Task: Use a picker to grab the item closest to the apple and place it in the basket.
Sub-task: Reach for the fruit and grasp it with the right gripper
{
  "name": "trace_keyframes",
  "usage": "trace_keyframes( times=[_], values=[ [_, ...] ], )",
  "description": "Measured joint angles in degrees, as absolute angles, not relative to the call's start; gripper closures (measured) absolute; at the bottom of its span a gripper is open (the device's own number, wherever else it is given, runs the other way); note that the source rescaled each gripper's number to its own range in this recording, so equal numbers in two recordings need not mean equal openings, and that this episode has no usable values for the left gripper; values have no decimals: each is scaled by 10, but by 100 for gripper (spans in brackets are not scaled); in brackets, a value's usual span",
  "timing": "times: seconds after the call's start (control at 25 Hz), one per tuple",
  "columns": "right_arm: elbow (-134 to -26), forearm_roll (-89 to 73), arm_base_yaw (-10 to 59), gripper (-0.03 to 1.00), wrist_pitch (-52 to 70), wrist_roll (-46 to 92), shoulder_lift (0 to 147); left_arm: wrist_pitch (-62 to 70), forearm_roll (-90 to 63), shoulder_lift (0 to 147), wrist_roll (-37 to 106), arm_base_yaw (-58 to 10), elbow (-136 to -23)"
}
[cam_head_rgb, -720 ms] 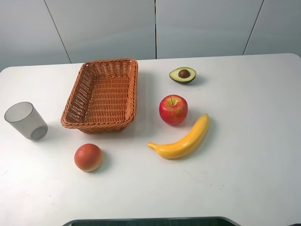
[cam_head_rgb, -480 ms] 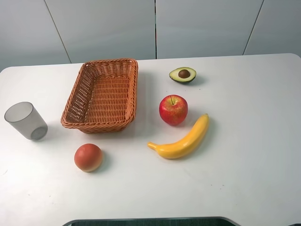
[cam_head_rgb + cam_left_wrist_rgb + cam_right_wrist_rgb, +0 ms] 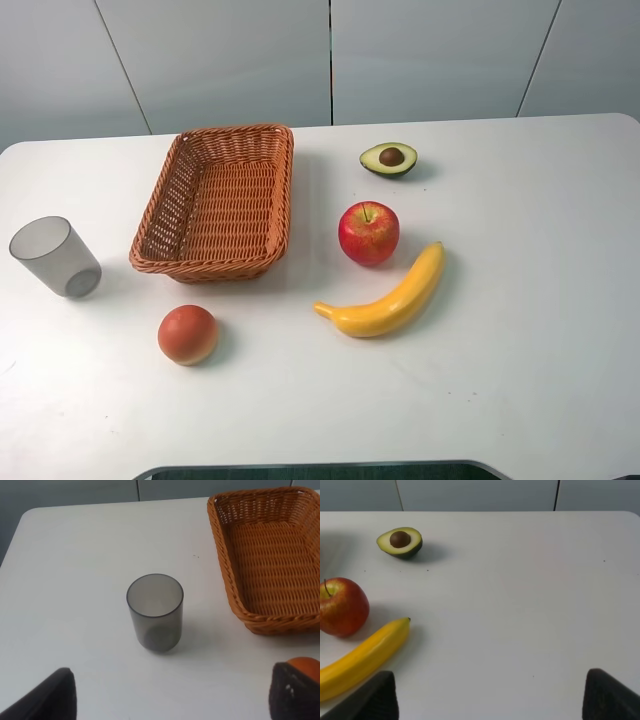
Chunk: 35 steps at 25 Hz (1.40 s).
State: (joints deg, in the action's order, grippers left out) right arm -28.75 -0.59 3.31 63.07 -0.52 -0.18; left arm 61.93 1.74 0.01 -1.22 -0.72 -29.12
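A red apple (image 3: 368,232) sits right of the woven basket (image 3: 170,205) on the white table. A yellow banana (image 3: 388,296) lies just in front of the apple, nearly touching it. Half an avocado (image 3: 389,158) rests farther back. The right wrist view shows the apple (image 3: 341,606), banana (image 3: 362,656) and avocado (image 3: 400,542); my right gripper (image 3: 490,700) is open and well short of them. The left wrist view shows the basket (image 3: 226,555); my left gripper (image 3: 172,700) is open over bare table. Neither arm appears in the high view.
A grey translucent cup (image 3: 55,257) stands left of the basket, straight ahead of the left gripper (image 3: 155,612). An orange-red round fruit (image 3: 187,334) lies in front of the basket, beside the left gripper's finger (image 3: 306,666).
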Motion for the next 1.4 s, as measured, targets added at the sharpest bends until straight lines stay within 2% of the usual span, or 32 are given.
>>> trace_keyframes(
  times=[0.64, 0.92, 1.16, 1.24, 1.4],
  values=[
    [-314, -20, 33, 30, 651, -5, 14, 619, 17, 0, -12, -7, -291],
    [-426, -23, 33, 31, 664, -18, 178, 619, 17, 0, -12, -7, -291],
    [-455, -67, 38, 31, 664, -96, 342, 619, 17, 0, -12, -7, -291],
    [-455, -70, 62, 31, 662, -119, 387, 619, 17, 0, -12, -7, -291],
    [-455, -55, 161, 31, 645, -210, 471, 619, 17, 0, -12, -7, -291]
  ],
)
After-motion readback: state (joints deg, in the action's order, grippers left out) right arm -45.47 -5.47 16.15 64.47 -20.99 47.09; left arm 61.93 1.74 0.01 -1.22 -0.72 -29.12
